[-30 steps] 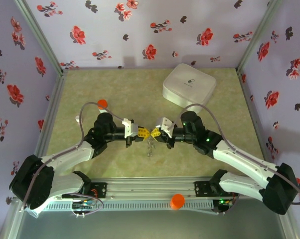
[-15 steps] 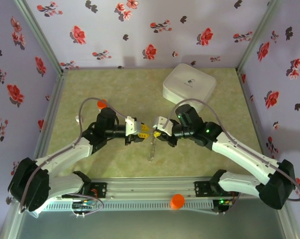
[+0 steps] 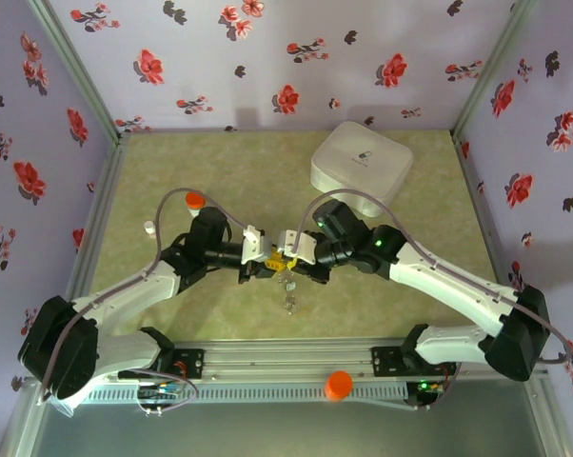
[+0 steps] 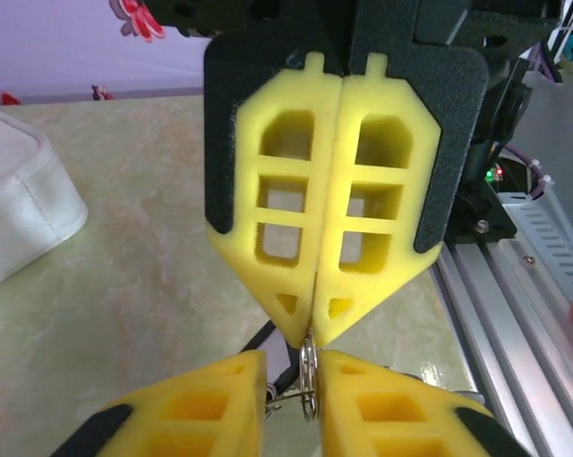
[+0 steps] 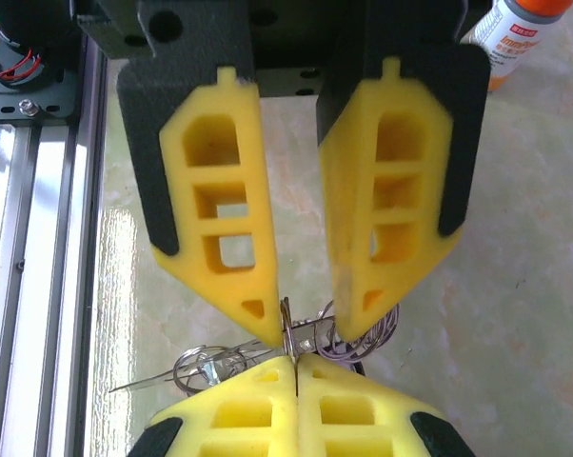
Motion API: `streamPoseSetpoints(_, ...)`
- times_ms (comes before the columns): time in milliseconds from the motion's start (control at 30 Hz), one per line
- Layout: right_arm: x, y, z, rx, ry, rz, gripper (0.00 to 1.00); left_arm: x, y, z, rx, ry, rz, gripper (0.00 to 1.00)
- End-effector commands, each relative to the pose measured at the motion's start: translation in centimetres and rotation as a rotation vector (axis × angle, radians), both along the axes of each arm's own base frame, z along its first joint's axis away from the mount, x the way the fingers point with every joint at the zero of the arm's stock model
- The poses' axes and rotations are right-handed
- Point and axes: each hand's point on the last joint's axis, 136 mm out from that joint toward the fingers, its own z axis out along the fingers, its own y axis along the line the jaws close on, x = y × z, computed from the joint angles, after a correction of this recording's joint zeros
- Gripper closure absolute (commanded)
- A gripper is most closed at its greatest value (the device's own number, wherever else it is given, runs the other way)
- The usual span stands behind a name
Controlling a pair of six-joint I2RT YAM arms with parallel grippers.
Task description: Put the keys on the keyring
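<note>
Your right gripper (image 5: 294, 362) clenches the keyring (image 4: 309, 377) (likely light, floppy, slippery); left gripper (image 5: 310, 331) hangs released, so pinch just beside the right gripper.

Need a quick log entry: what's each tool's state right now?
Left tool: open, straddling the metal ring.
Right tool: closed on the metal ring.

Up close we're seeing the yellow cut-out finger pads (image 5: 220, 228) as matt, slightly grainy, foam-like plastic on textured black plastic shells (image 5: 153, 124). The thin silvery metal keyring loops (image 5: 203, 366) look shiny, the mottled green-beige tabletop (image 4: 125, 286) is smooth with a soft sheen, and the white rounded box (image 4: 20, 209) is satin-smooth plastic.
</note>
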Motion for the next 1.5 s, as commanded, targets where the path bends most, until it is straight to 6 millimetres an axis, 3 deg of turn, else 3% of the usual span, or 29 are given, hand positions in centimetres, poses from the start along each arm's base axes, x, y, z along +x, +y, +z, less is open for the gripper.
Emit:
streamPoseSetpoints(0,0.2,0.6,1.5,0.025,-0.019,-0.004,1.0,-0.2,-0.4,0.7,0.001,-0.009,-0.032,0.89)
streamPoseSetpoints(100,0.2,0.7,1.6,0.032,-0.014,-0.001,1.0,-0.2,-0.4,0.6,0.004,-0.018,-0.031,1.0)
streamPoseSetpoints(167,0.2,0.7,1.6,0.034,-0.016,-0.009,1.0,0.1,-0.4,0.7,0.007,-0.036,-0.017,1.0)
streamPoseSetpoints(200,0.7,0.5,1.7,0.047,-0.022,-0.034,0.96,0.3,-0.3,0.8,0.004,-0.051,-0.007,1.0)
streamPoseSetpoints(267,1.3,-0.1,2.3,0.103,-0.017,-0.077,0.75,0.4,-0.3,1.0,-0.014,-0.079,0.005,1.0)
streamPoseSetpoints(367,1.4,-1.1,2.7,0.201,-0.002,-0.099,0.68,0.5,-0.3,1.9,-0.08,-0.123,0.021,1.0)
streamPoseSetpoints(600,0.4,-1.6,1.5,0.265,-0.005,-0.086,0.67,0.3,-0.5,3.9,-0.246,-0.136,0.028,1.0)
streamPoseSetpoints(967,0.1,-2.6,-0.6,0.245,0.007,-0.13,0.62,0.4,-0.9,3.9,-0.282,-0.079,0.026,1.0)
streamPoseSetpoints(1300,1.9,-2.2,1.1,0.362,-0.059,-0.212,0.65,0.4,-1.4,4.9,-0.308,-0.064,0.024,1.0)
streamPoseSetpoints(1467,1.9,-2.0,1.5,0.382,-0.065,-0.207,0.75,0.3,-1.7,5.7,-0.307,-0.042,0.02,1.0)
